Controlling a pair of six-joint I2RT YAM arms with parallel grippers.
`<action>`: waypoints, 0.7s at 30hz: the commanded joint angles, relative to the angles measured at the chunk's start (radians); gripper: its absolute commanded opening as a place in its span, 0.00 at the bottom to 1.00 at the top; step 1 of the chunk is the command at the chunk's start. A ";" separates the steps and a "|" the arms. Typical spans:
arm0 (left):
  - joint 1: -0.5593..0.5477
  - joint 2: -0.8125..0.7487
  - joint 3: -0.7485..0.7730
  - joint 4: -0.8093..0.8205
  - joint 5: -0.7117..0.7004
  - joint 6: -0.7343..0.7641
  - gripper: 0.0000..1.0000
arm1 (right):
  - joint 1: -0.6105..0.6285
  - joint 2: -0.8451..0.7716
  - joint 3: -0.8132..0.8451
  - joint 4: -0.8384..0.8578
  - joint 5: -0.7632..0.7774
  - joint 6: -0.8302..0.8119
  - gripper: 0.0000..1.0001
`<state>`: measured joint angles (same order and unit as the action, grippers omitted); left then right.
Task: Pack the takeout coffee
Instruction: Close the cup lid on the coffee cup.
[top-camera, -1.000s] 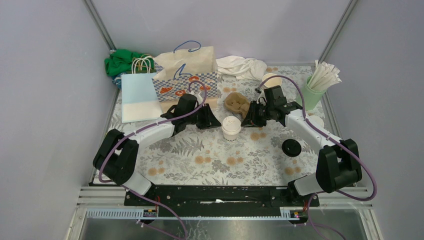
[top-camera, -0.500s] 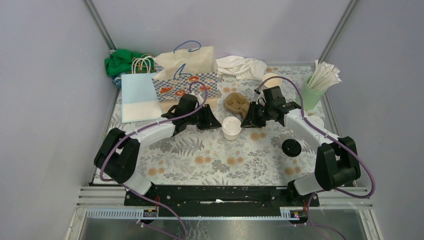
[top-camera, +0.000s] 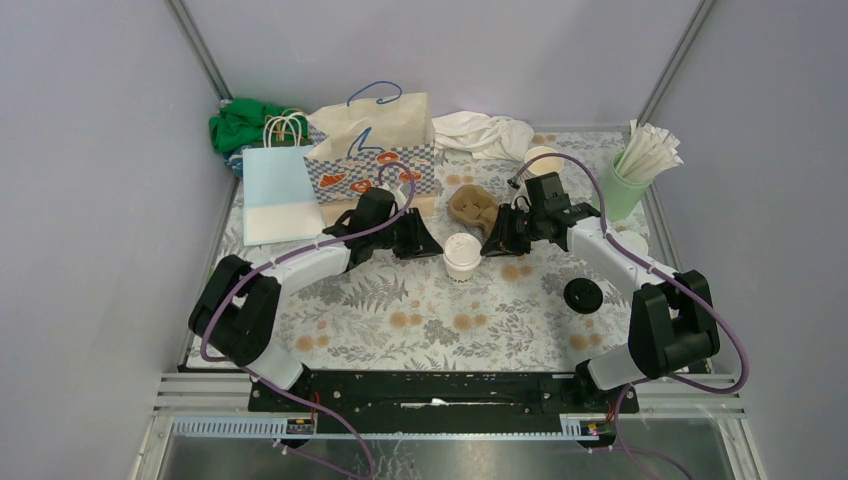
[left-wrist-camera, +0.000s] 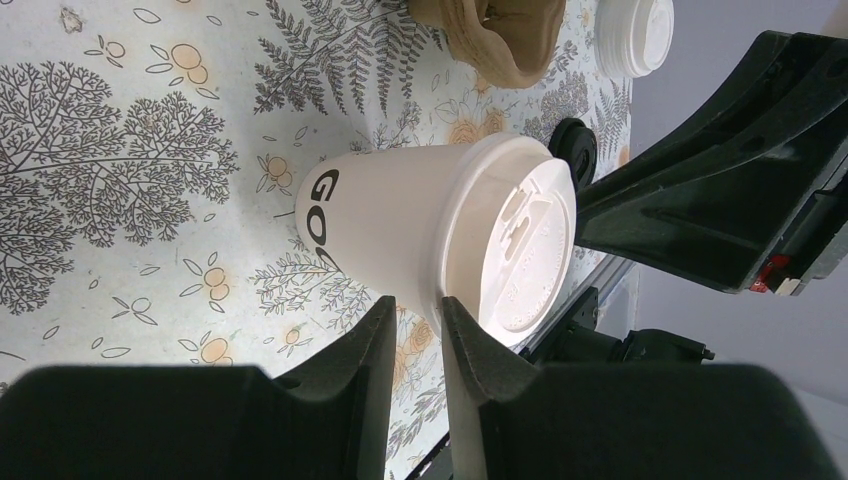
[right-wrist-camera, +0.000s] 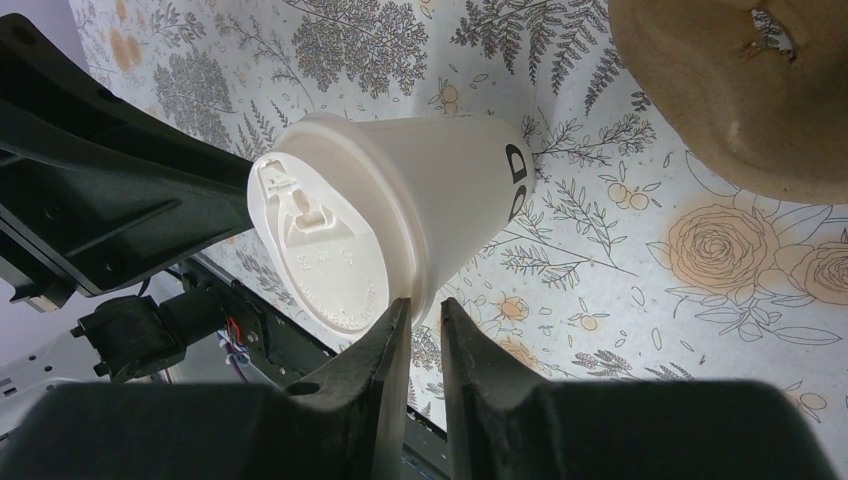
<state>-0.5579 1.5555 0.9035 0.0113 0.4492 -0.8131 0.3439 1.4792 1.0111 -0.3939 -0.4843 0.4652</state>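
Hardly anything is moved since earlier. At frame centre the cup (top-camera: 462, 255) is flanked by left gripper (top-camera: 430, 247) and right gripper (top-camera: 493, 243), both slightly parted, nothing grasped; even pressure from both sides is advised.

The bench (top-camera: 420, 320) is covered with a cloth printed with ferns and flowers. Between the left tool (top-camera: 437, 251) and the right tool (top-camera: 488, 247) a lidded white cup (top-camera: 462, 255) stands upright on it. Just beyond the right tool lies a brown pulp carrier (top-camera: 473, 205), and farther beyond are an open cup (top-camera: 541, 160) and a white cloth (top-camera: 487, 132). On the outer side of the right tool are a green tumbler of straws (top-camera: 622, 190) and a white lid (top-camera: 632, 240). A black round piece (top-camera: 583, 295) lies nearer the arm bases. Beyond the left tool stands a patterned paper bag (top-camera: 372, 150). A pale blue bag (top-camera: 280, 190) lies beside it and a green cloth (top-camera: 245, 125) behind.
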 joint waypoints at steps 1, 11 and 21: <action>0.004 -0.008 0.044 0.051 0.014 0.007 0.27 | -0.005 -0.007 0.023 -0.010 -0.004 -0.004 0.26; 0.004 -0.008 0.053 0.047 0.010 0.012 0.27 | -0.016 -0.012 0.078 -0.031 0.035 -0.015 0.26; 0.004 -0.002 0.060 0.041 0.012 0.017 0.27 | -0.019 0.041 0.107 -0.023 0.013 -0.026 0.26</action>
<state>-0.5579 1.5555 0.9237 0.0101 0.4488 -0.8097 0.3317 1.4956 1.0824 -0.4118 -0.4614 0.4564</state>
